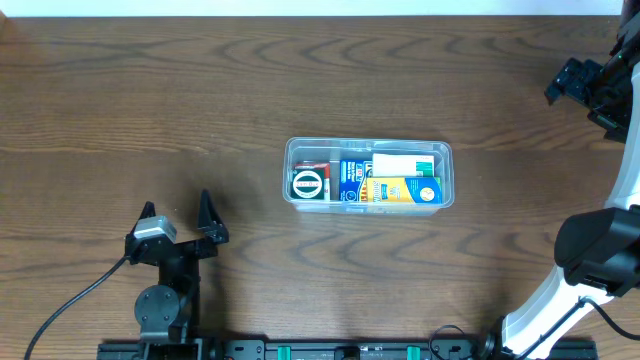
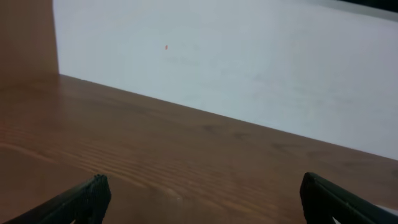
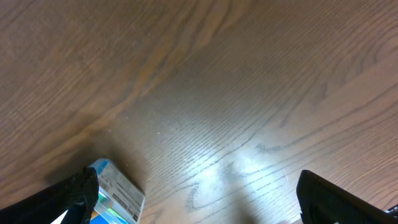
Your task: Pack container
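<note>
Overhead, the container (image 1: 447, 182) sits at the centre of the tabletop (image 1: 200, 80), small boxes (image 1: 390, 186) inside. The left hand (image 1: 178, 215) near the front edge and the right hand (image 1: 590, 100) at the far right corner both gape apart, empty.

Print on the boxes (image 1: 400, 190) inside the container (image 1: 365, 142) is too small to read.

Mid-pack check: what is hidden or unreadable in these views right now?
Overhead: print on the boxes in the container is too small to read; anything beneath them is hidden.
Right wrist: a blue box is cut off by the bottom edge and partly behind a jaw.
Left wrist: container out of frame; only table and wall show.
</note>
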Motion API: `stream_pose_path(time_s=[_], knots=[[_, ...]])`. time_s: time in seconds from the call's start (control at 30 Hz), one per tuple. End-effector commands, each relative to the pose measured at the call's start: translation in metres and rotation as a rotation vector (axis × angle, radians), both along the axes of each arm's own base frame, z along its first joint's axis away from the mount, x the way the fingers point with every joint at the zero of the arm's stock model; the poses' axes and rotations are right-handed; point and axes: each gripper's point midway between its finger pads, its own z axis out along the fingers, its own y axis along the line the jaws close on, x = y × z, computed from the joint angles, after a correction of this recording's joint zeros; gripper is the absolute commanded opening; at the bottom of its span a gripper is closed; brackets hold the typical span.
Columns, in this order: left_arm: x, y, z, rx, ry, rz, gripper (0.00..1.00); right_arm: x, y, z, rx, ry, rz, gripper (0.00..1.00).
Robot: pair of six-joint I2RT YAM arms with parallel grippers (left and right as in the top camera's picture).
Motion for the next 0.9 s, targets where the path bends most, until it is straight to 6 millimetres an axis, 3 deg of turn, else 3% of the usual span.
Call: stream_pose_path(time_s=[0.0,0.17,0.87], knots=[[0.002,-0.001,-0.021,0.014,0.041,-0.012,0.98,0.000,-0.006,0.002,-0.017,-0.003,0.000,0.99],[0.000,-0.001,-0.048,0.031,0.153,-0.013,0.98,0.000,-0.006,0.002,-0.017,-0.003,0.000,0.99],[0.000,-0.004,-0.048,0.071,0.160,-0.035,0.98,0.000,-0.006,0.002,-0.017,-0.003,0.001,0.99]])
